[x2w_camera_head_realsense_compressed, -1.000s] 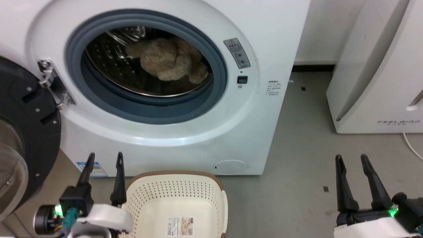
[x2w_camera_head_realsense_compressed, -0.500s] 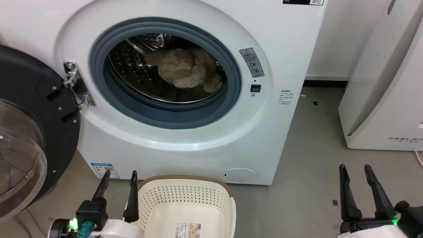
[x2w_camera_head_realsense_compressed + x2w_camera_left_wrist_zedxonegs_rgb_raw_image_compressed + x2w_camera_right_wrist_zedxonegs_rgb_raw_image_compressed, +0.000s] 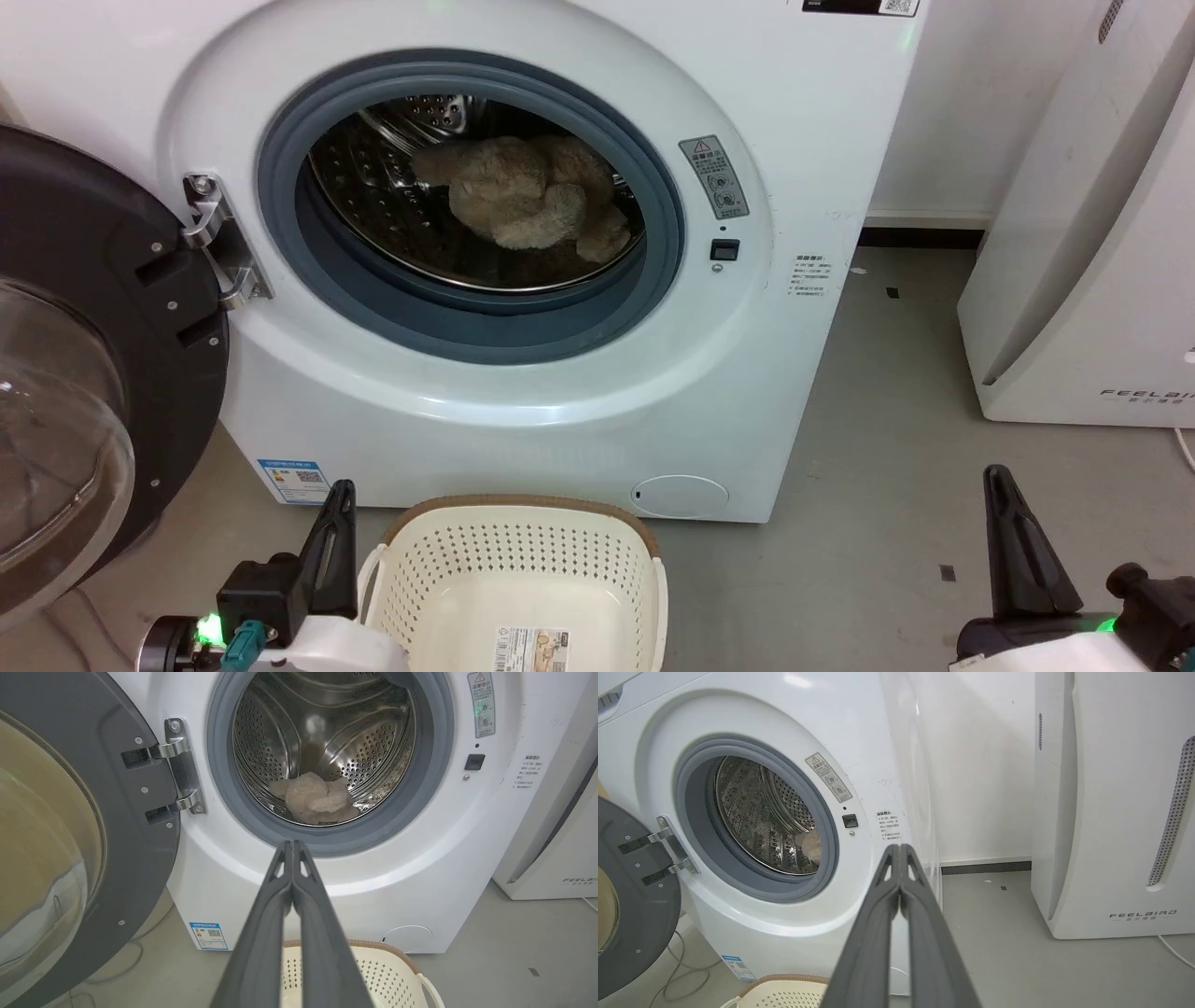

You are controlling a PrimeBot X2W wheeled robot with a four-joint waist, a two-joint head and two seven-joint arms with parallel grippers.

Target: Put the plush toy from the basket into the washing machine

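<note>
Fluffy beige-tan plush toy (image 3: 532, 205) lay inside the large white front-loading washing machine (image 3: 523, 411), well apart from both arms.

Nearest in the head view, the left end effector (image 3: 342, 490) stood at the lower left. Its two long dark fingers were pressed together, clenched on nothing, and the left wrist view showed them meeting at the tips. The right end effector (image 3: 997, 471) stood at the lower right over the grey floor (image 3: 868, 448), likewise clenched and empty.

Between them, just beside the left one, sat the cream perforated plastic basket (image 3: 523, 504) with a brown woven-look rim. A paper label (image 3: 532, 646) showed on its bottom.

Just behind the basket rose the machine's front, with a small blue sticker (image 3: 294, 481) low on its left corner. The black-framed glass door (image 3: 93, 280) hung wide open to the left on a metal hinge (image 3: 219, 247).

Within the round grey gasket (image 3: 467, 336), the plush toy rested at the bottom of the shiny perforated steel drum (image 3: 392, 205), its lumpy limbs bunched together.

Off to the right, apart from the machine, a tall white appliance (image 3: 1092, 280) marked FEELBIRD stood on the floor.
</note>
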